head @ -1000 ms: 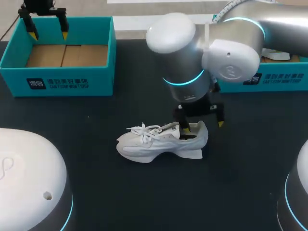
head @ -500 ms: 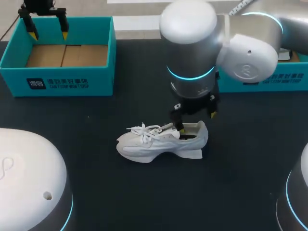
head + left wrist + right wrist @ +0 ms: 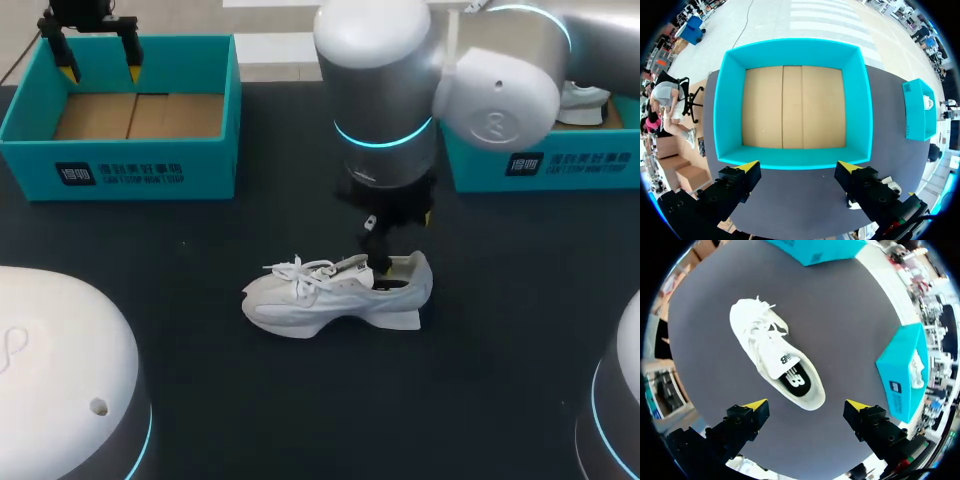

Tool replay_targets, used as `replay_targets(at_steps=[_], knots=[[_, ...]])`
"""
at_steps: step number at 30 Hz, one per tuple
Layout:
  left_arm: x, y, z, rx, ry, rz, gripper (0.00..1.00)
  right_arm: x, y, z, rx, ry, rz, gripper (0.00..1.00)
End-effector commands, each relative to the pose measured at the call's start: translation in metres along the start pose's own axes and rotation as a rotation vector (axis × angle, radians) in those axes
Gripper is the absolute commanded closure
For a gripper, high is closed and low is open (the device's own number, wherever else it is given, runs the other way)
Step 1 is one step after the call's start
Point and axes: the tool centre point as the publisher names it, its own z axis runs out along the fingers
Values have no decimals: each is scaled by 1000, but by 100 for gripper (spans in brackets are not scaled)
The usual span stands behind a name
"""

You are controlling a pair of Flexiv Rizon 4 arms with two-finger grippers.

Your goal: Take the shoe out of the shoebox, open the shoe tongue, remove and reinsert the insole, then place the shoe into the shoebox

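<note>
1 white shoe point(image 3: 335, 293) sits on its sole mid-desk point(image 3: 500, 350), toe pointing left. Your right pincer point(image 3: 805, 405) hangs above its heel, spread apart. Your left pincer point(image 3: 98, 62), also spread apart, hovers at the far rim of the teal shoebox point(image 3: 120, 165) at far left.

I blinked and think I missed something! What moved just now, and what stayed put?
The right arm swivelled, turning the right pincer above the heel of the shoe. It is open and took hold of nothing. The shoe stayed lying on the table, and the left pincer stayed open over the empty shoebox.
</note>
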Motion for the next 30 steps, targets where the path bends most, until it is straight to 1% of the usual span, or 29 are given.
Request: replay_targets(at_steps=[1,7,8,9,10,11,12,13,15,17,19,23,28,30], knots=[[0,0,0,-1,-1,0,0,1,6,0,53,-8,-452,0],[0,0,0,-1,-1,0,0,1,6,0,53,-8,-452,0],[0,0,0,-1,-1,0,0,1,2,1,-1,-26,-498,0],[0,0,0,-1,-1,0,0,2,-2,3,-39,-16,-529,0],[0,0,0,-1,-1,0,0,2,-7,3,-49,-11,-516,0],[0,0,0,-1,-1,0,0,2,-10,3,-111,-14,-531,0],[0,0,0,-1,-1,0,0,3,-13,4,-147,-4,-535,0],[0,0,0,-1,-1,0,0,2,-16,5,-166,-4,-517,0],[0,0,0,-1,-1,0,0,2,-21,8,-246,11,-509,0],[0,0,0,-1,-1,0,0,2,-24,10,-302,2,-525,0],[0,0,0,-1,-1,0,0,1,-27,12,-339,3,-543,0],[0,0,0,-1,-1,0,0,-6,-37,18,-379,27,-567,0],[0,0,0,-1,-1,0,0,-20,-50,21,-422,28,-588,0],[0,0,0,-1,-1,0,0,-27,-56,23,-391,37,-592,0]])
